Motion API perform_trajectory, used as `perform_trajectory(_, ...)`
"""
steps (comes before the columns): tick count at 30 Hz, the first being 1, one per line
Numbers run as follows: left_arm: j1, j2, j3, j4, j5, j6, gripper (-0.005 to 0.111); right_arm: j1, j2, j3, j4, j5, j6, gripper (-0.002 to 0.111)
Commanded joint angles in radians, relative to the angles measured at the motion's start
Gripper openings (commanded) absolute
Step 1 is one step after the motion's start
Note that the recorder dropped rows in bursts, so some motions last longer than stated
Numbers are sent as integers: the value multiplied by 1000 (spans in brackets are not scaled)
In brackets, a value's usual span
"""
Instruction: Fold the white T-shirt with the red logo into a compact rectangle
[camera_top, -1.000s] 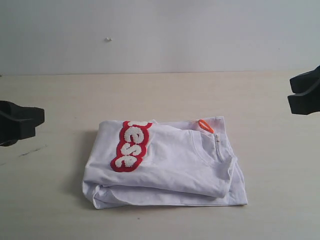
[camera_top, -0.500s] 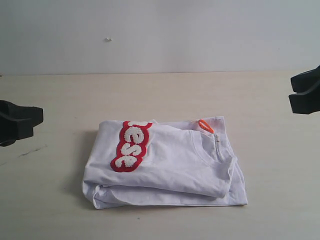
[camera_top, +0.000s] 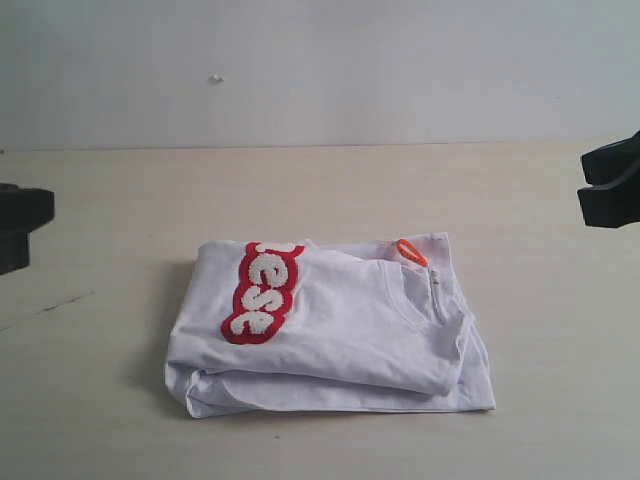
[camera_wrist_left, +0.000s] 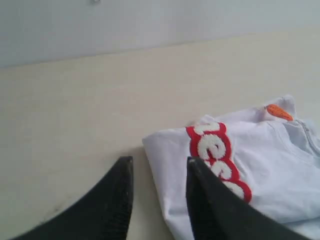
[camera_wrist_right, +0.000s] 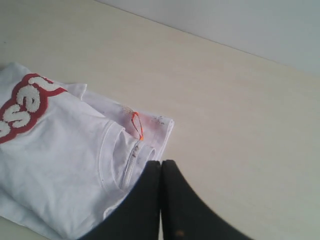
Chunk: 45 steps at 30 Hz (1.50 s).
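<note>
One folded bundle is what I have: the white T-shirt (camera_top: 340, 340) lies on the tabletop (camera_top: 320, 190) as a rough rectangle in several layers. The red logo (camera_top: 262, 292) runs across the shirt's top layer, and only some of its white letters show. The orange neck tag (camera_top: 411, 252) sticks out at the shirt's far corner, opposite the logo, with the collar (camera_top: 432, 295) just beside it. My left tool (camera_wrist_left: 159, 165) hangs off the shirt's logo side, clear of the cloth. It is released, fingers apart, with tabletop and the shirt's logo-side edge seen between them. My right tool (camera_wrist_right: 161, 165) hangs off the shirt's tag side, well apart from it, clenched on nothing with its fingers pressed together.
</note>
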<state>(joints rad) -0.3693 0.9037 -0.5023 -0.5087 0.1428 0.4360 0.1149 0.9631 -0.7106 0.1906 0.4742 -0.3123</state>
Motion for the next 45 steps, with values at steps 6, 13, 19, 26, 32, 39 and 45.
perform_trajectory(6,182,-219,5,90,-24,13,36,2,-9,5,0,-7,2,0)
perform_trajectory(13,220,-331,5,90,-10,31,36,2,-9,5,0,-7,2,0)
perform_trajectory(19,220,-404,5,102,-5,31,36,2,-9,5,0,-7,2,0)
perform_trajectory(26,226,-450,5,102,-23,-16,36,2,-9,5,0,-7,2,0)
perform_trajectory(32,316,-510,5,150,6,-87,36,2,-9,5,0,-7,2,0)
perform_trajectory(39,421,-618,5,427,157,-329,36,2,-9,5,0,-7,2,0)
perform_trajectory(45,431,-709,124,466,147,-396,36,2,-9,5,0,-7,2,0)
